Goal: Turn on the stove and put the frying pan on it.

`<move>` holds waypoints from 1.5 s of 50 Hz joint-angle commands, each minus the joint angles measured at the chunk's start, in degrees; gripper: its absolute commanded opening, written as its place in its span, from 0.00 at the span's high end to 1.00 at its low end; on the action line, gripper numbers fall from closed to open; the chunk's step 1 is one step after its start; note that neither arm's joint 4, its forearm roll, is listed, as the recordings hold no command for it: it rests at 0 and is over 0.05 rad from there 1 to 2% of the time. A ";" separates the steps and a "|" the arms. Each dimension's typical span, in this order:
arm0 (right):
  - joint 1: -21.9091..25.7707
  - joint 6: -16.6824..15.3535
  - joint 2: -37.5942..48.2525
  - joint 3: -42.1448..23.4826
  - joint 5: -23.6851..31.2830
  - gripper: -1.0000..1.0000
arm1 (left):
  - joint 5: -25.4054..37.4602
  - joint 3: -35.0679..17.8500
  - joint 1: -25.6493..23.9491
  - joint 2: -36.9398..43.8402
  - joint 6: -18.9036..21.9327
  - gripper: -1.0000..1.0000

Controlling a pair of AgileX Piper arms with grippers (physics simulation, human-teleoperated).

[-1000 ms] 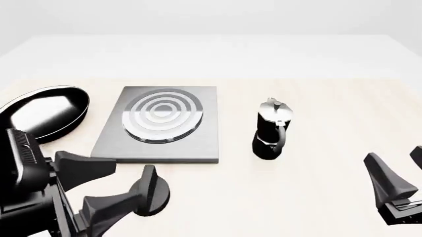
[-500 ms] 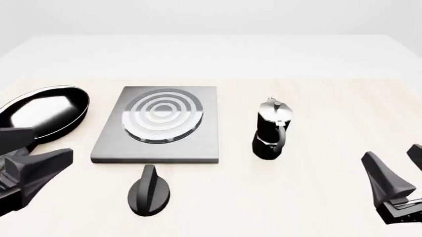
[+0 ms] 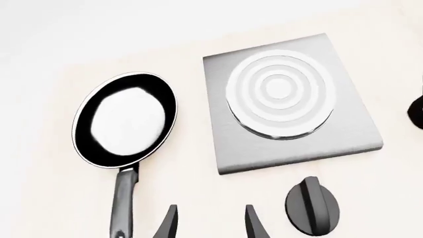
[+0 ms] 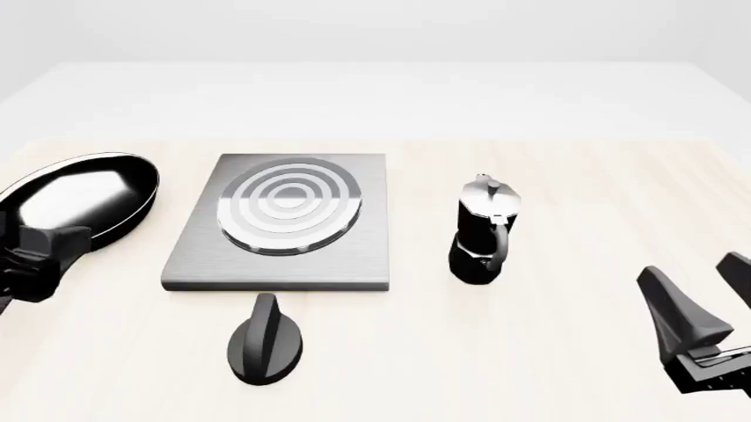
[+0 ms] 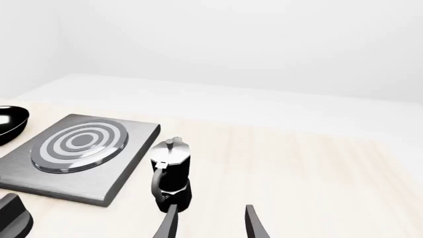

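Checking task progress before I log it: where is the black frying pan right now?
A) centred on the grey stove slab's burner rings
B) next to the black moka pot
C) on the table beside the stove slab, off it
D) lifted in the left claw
C: the black frying pan lies flat on the table beside the square grey metal stove slab, whose burner rings are bare; the left claw is open and holds nothing.

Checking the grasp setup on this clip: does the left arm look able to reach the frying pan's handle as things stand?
Probably yes. The left end effector is open, beside the frying pan's handle, with only bare table between them. The knob lies on its other side, out of the way.
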 commanded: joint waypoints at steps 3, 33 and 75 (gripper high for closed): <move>0.33 0.15 1.53 0.00 -1.33 0.00 | -6.43 0.19 9.98 8.16 3.68 0.00; 0.49 -0.04 3.77 0.00 -3.55 0.00 | -15.55 -5.36 25.19 26.59 12.31 0.00; 0.28 -0.58 8.90 0.00 -7.82 0.00 | -34.89 -2.76 29.47 51.17 19.03 0.00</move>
